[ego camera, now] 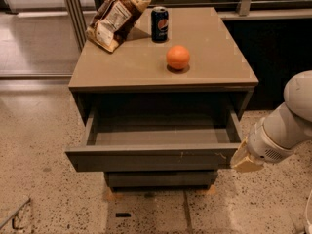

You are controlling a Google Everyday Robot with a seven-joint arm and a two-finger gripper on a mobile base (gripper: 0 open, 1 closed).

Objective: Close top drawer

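Observation:
The top drawer of the grey-brown cabinet is pulled out wide and looks empty inside. Its flat front has pale scratches near the right end. My gripper sits at the drawer front's right end, on the end of the white arm that reaches in from the right. It is at the height of the drawer front and close to or touching its corner.
On the cabinet top stand an orange, a dark soda can and a brown chip bag. A lower drawer front shows below. Speckled floor lies all around. A metal post stands at the back left.

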